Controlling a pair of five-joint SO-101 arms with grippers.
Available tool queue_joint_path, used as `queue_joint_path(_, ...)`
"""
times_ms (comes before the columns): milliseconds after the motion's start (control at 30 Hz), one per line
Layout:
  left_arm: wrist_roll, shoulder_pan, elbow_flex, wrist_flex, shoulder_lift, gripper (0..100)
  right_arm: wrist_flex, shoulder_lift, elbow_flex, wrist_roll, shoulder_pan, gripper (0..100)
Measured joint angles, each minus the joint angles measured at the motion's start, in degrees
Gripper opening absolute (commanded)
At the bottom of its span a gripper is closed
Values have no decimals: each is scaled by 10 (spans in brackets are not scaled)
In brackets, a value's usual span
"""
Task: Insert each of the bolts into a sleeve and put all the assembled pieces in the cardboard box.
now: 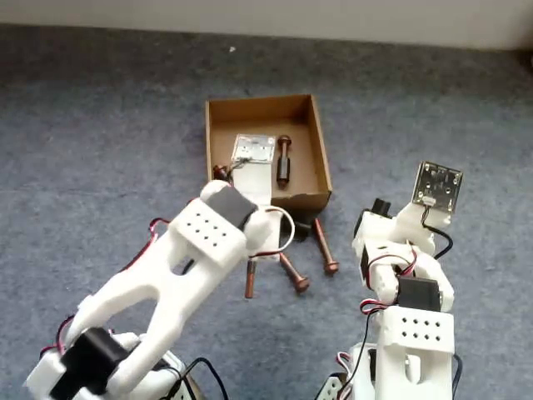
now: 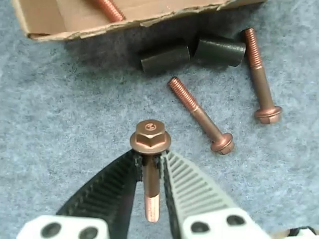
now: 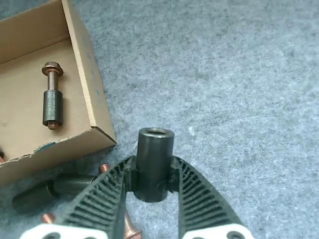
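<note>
Two loads held: left gripper point(image 2: 149, 167) clamps a bolt point(image 2: 150, 140) beside the cardboard box's point(image 1: 321, 150) near edge, while right gripper point(image 3: 152, 172) clamps a sleeve point(image 3: 155, 149) over open carpet point(image 3: 239, 74) rightward.

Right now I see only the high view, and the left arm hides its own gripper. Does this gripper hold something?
Observer: Yes. The left gripper is shut on a bolt, gripped just under the head.
Operator: Thank you. And what does the right one hold?
Observer: The right gripper is shut on a sleeve, whose open bore shows at the free end.
Operator: Good. Are more sleeves lying loose? The arm covers that place for me.
Observer: Yes. A loose sleeve and a second one lie side by side just outside the box.
</note>
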Motion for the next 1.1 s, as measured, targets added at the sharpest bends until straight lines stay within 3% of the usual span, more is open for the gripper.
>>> queue_joint_path(200, -41, 2, 69, -6, -132, 5, 0, 0, 0, 0, -1, 5)
queue_joint_path(600, -47, -2, 266, -132, -391, 5, 0, 0, 19, 11, -31, 5)
queue_joint_path(1100, -82, -1, 401, -207, -636, 5, 0, 0, 19, 91, -208, 5)
